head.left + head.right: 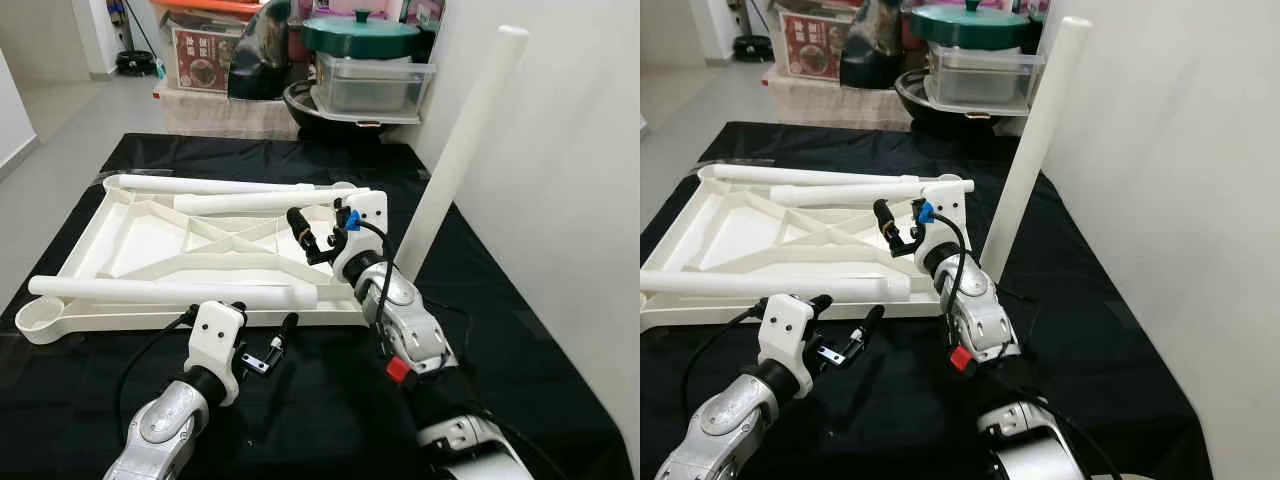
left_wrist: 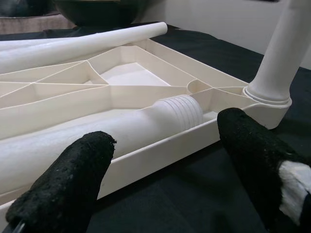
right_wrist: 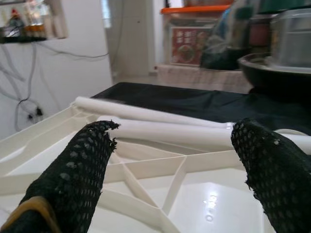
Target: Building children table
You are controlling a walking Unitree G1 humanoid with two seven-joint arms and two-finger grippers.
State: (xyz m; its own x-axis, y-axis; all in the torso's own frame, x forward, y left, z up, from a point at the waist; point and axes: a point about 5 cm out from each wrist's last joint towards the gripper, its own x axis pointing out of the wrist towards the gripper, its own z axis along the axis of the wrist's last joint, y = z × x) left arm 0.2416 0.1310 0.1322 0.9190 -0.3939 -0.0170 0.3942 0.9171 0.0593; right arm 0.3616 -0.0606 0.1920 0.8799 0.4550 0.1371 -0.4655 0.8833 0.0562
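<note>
Left eye view: the white table top [image 1: 150, 245] lies upside down on the black tabletop [image 1: 520, 330], one leg [image 1: 462, 150] upright at its right corner. My left hand [image 1: 262, 352] and right hand [image 1: 318, 236] are released, empty. Loose legs [image 1: 170, 292] look light, stiff, smooth; I would grasp mid-shaft.

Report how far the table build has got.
Done: one leg stands upright in a corner socket of the upside-down tabletop. In hand: nothing gripped; the right tool hovers open over the tabletop, the left tool open by its near edge. Left: three legs lying loose on it.
</note>
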